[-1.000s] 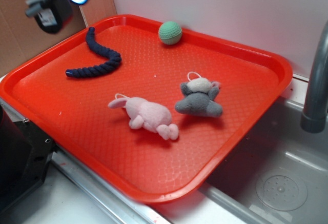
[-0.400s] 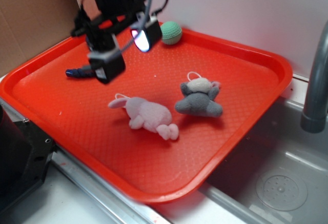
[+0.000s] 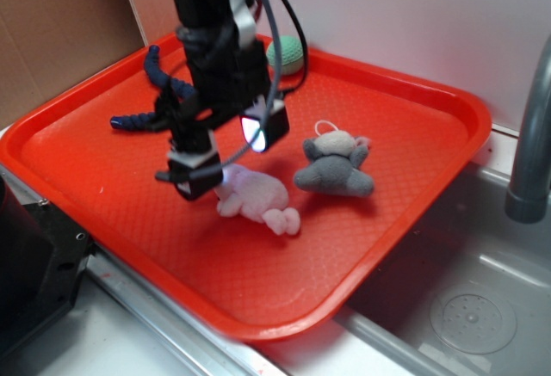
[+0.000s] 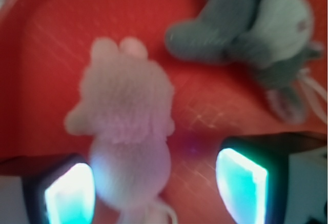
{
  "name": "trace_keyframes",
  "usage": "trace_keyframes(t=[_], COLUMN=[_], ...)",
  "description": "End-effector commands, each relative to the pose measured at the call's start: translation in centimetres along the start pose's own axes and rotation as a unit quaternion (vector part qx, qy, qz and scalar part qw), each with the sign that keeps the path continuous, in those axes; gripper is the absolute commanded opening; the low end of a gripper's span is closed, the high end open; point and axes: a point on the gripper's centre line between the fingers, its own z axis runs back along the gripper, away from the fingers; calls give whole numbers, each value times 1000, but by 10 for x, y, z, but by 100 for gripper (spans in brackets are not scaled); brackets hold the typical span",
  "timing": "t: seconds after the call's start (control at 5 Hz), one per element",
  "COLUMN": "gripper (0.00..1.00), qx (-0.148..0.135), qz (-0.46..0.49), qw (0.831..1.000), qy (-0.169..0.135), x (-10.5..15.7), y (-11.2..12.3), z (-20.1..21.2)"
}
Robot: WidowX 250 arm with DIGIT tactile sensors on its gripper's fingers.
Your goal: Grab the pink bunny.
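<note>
Approach is looking nearly finished, while the grab itself is not yet made. The pincer (image 3: 225,154) is hanging over the head end of the pink bunny (image 3: 258,197), its jaws standing apart, and the wrist view is showing the lit fingertips (image 4: 69,193) flanking the bunny's head, the left one close against it and the right one standing off. The bunny is lying on its side near the middle of the red tray (image 3: 430,101), just left of the grey-and-white plush animal (image 3: 334,168), the two apart. Whether the pads are touching the plush is not clear. Remaining, by my judgement: lowering a little, centring, closing and lifting.
</note>
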Motion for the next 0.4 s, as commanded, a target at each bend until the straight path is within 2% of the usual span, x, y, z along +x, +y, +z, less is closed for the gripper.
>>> trace_keyframes(t=[0.0,0.2], gripper=[58,0], qx=[-2,-2], qz=[-26,-22], qw=[999,1000], qy=[27,22], x=[8,10], y=[-10,-18], z=[-23,-20])
